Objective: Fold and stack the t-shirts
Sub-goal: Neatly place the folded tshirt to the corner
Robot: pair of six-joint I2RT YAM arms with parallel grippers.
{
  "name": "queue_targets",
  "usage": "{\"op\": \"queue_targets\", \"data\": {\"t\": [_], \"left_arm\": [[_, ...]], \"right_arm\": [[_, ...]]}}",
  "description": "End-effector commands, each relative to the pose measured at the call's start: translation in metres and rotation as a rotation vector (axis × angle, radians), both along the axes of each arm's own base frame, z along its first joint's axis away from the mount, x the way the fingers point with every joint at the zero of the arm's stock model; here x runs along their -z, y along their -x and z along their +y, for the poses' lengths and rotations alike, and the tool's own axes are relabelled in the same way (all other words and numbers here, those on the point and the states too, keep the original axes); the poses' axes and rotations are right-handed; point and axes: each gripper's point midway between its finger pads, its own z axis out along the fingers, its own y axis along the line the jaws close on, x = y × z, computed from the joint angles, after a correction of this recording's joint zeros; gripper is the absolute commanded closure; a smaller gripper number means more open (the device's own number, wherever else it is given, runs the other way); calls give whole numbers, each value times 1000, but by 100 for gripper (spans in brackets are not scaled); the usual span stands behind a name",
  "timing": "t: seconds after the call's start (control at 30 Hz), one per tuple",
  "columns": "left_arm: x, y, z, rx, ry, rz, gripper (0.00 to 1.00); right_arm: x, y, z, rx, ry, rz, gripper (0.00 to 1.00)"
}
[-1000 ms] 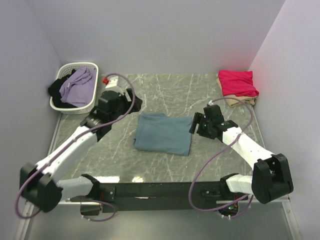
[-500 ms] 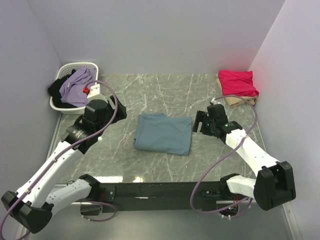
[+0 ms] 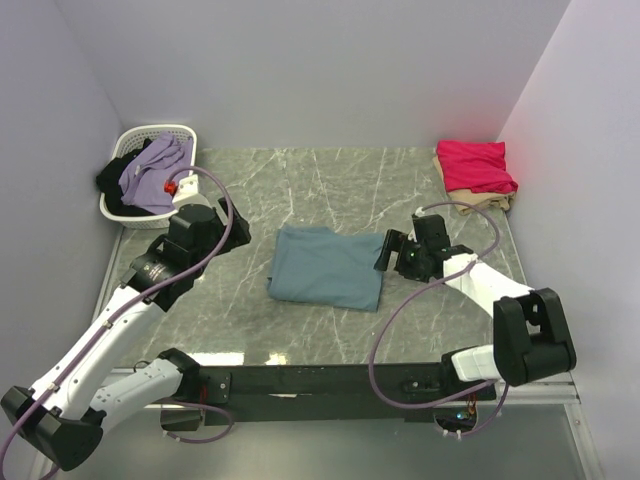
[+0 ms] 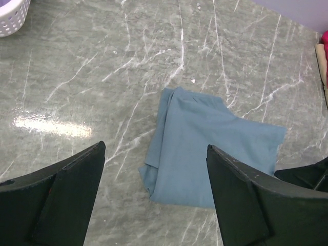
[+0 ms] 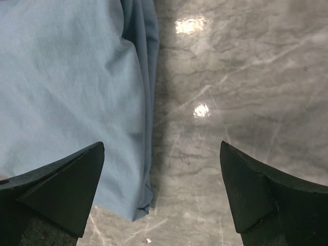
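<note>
Teal-blue t-shirt [image 3: 327,267] lies folded in a rough rectangle at the middle of the marble table [image 3: 330,185]. The overhead view shows the pink t-shirt [image 3: 475,165] stacked on the beige t-shirt [image 3: 470,204] at the far right corner, and the white basket [image 3: 160,129] of purple and black clothes at the far left. The left gripper [image 4: 154,197] hangs spread wide and empty, left of the teal-blue t-shirt. The right gripper [image 5: 161,192], equally wide, straddles the shirt's doubled right edge in the right wrist view.
</note>
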Motion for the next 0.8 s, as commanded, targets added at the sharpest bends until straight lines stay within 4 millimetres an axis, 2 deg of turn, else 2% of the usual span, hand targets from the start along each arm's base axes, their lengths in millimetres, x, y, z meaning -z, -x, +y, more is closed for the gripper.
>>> {"op": "queue_targets", "data": {"t": [0.0,0.33,0.6,0.77], "left_arm": [[4,1,2,-1,-20,4,13],[13,3,5,-14,-31,19,11],[21,2,4,-10,-36,32,9],[25,3,3,-5,-34,40,9]], "right_arm": [[1,-10,10,-24,-74,-18,0],[19,-6,16,-49,-112,57,0],[34,-1,46,-141,-257,170,0],[43,-4,59,-172,-269,218,0]]}}
